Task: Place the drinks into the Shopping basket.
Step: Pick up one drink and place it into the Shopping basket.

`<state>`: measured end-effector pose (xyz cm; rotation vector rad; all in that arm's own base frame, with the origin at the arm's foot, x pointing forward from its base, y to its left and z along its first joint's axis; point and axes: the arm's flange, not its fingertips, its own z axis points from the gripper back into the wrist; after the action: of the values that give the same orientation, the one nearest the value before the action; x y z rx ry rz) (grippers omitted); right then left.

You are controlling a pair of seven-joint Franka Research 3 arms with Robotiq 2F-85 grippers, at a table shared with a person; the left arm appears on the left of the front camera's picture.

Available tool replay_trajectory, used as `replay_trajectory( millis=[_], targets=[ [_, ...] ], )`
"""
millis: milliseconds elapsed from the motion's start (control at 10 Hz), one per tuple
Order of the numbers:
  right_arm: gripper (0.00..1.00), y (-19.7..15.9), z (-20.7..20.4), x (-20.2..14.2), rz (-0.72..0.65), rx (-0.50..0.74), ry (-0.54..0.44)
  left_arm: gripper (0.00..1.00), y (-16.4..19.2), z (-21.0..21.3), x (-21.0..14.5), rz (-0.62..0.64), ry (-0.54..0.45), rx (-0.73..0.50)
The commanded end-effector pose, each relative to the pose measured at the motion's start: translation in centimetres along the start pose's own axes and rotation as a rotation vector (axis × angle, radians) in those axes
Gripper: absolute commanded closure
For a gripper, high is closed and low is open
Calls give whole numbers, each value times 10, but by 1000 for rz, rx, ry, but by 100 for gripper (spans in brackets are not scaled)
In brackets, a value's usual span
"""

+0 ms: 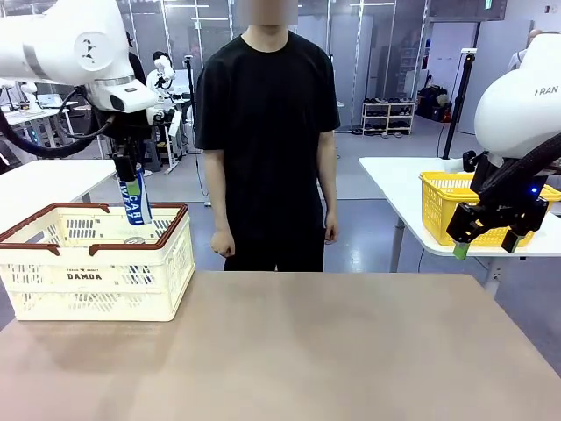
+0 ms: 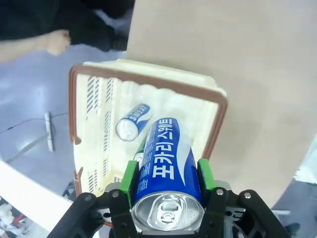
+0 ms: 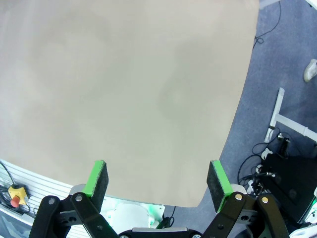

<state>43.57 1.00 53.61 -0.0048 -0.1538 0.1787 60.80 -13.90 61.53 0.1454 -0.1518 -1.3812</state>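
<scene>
So the counter is this big beige slab with a person in a black tee standing at the far side, arms down. The basket sits at the far left corner of it, cream lattice with a brown rim. Left pincer is hanging right above the basket, clamped on a blue can by its green pads, can tilted with its bottom end dipping past the rim. Looking down from that wrist, there's another blue can standing upright on the basket floor, plus a bit of a green can peeking out behind the held one. Right pincer is off at the right edge, up in the air, jaws spread wide with nothing in them.
</scene>
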Motion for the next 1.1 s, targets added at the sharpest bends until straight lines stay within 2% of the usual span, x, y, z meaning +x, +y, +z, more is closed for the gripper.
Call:
replay_trajectory(
  millis=[0,500,700,1000],
  targets=[
    [0,-2,3,0,0,-2,4,42,-7,-12,-7,-18,-38,31],
    [0,-2,3,0,0,-2,4,42,-8,-50,-32,-29,-72,22],
    [0,-2,3,0,0,-2,4,42,-12,-69,-34,-17,-77,-12],
    [0,-2,3,0,0,-2,4,42,-14,-100,-36,9,-105,2]
  ],
)
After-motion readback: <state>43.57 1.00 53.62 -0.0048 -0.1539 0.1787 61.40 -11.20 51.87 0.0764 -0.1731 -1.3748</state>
